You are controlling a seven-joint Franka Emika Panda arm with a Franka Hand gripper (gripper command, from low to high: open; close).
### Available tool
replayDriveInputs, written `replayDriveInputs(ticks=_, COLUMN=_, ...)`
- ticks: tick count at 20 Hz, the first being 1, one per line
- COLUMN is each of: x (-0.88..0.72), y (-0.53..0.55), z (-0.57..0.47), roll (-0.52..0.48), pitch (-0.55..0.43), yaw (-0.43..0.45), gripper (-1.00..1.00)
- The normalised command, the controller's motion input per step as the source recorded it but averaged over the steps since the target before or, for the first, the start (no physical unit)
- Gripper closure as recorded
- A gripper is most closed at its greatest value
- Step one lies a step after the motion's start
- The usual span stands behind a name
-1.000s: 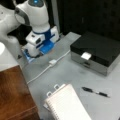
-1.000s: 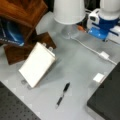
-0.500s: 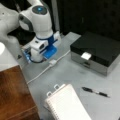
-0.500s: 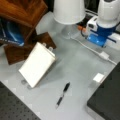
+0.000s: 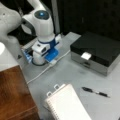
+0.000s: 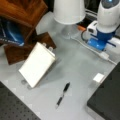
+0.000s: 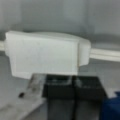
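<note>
My gripper (image 7: pixel 73 80) is shut, its two black fingers pressed together with nothing between them. Just past the fingertips in the wrist view lies a white plug block (image 7: pixel 45 57) on a white cable (image 7: pixel 105 53); I cannot tell if they touch. In both front views the gripper (image 5: pixel 51 58) (image 6: pixel 100 45), with blue parts on the hand, reaches down to the grey table right over that plug block (image 5: pixel 53 62) (image 6: pixel 105 55). The cable (image 5: pixel 40 73) (image 6: pixel 83 44) runs off across the table on both sides.
A white spiral notebook (image 5: pixel 67 105) (image 6: pixel 37 63) and a black pen (image 5: pixel 96 92) (image 6: pixel 63 93) lie on the table. A black box (image 5: pixel 97 50) (image 6: pixel 107 102) carries a white tag (image 5: pixel 85 56) (image 6: pixel 98 78). Wooden boards (image 5: pixel 15 95) (image 6: pixel 22 10) and a white lamp base (image 6: pixel 68 11) stand nearby.
The arm has come down and moved toward a front view's lower right, bringing the gripper low over the white plug on the cable. Notebook, pen and box have not moved.
</note>
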Motion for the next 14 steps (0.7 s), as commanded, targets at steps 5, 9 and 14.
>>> replayDriveInputs(ticks=5, x=-0.31, y=0.07, z=-0.32, roll=0.167, pitch=-0.23, yaw=-0.095, gripper=1.0)
replayDriveInputs(ticks=9, x=-0.36, y=0.06, z=-0.3, roll=0.169, pitch=-0.251, yaw=-0.069, gripper=1.0)
replayDriveInputs(ticks=14, x=-0.41, y=-0.01, z=-0.36, roll=0.153, pitch=-0.278, yaw=-0.041, gripper=1.0)
